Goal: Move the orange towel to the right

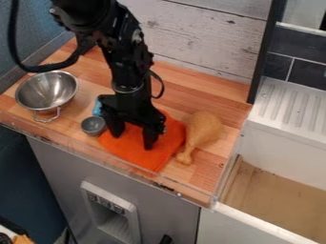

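Centrally, a black pincer (133, 141) hung with its fingers spread above an orange towel (168, 143) on the wooden table (223, 102), apparently positioned to pinch the cloth for its move right. A toy drumstick (202, 131) lay against the towel's right edge, where it could have obstructed a low drag; a lift seemed safer. The metal colander (47, 90), at left, and small gray cup (94, 125), left of the pincer, sat outside the likely path. Markings on the gray panel (126, 208), lower left, were too small to read.
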### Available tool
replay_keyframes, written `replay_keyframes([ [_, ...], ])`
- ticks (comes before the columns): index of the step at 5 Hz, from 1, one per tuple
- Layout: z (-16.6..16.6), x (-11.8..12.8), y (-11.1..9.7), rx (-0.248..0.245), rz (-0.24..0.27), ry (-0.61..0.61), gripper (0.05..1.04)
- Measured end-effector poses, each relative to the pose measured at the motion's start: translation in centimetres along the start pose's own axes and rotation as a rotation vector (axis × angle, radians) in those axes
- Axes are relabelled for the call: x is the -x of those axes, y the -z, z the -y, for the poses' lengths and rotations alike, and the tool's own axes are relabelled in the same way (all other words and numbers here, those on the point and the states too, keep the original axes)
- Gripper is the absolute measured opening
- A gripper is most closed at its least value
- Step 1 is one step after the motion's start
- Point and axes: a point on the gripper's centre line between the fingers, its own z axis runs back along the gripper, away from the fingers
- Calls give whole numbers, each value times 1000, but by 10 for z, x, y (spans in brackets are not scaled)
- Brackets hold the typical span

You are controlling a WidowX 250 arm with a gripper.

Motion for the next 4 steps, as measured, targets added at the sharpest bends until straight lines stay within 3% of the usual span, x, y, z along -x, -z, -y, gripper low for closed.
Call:
replay_keyframes([
  [2, 6, -11, -28, 46, 62, -22, 999],
  [4, 2, -29, -72, 69, 171, -61, 999],
])
